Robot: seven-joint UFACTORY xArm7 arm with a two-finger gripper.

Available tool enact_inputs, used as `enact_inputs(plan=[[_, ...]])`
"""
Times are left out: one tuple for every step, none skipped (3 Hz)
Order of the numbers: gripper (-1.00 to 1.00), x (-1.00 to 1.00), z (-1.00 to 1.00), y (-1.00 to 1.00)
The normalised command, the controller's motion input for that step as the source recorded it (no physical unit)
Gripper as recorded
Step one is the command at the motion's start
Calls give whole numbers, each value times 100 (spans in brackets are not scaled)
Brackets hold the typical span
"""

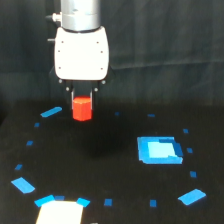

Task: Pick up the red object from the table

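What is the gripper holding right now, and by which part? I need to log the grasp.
The gripper holds the red object by its upper end, its two dark fingers clamped on either side of the top; the rest hangs below them.

You see the table (100,155), a broad flat black surface. On it lie many small blue tape marks (107,202), set roughly in a ring. A larger blue square pad (159,150) lies flat toward the exterior view's right. Longer blue patches (192,196) lie near the edges. At the bottom edge sits a pale patch (60,212) with blue corners.
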Motion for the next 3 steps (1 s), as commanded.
enact_inputs(plan=[[-100,-39,-6,1],[-100,-38,18,-11],[-100,-18,-48,-3]])
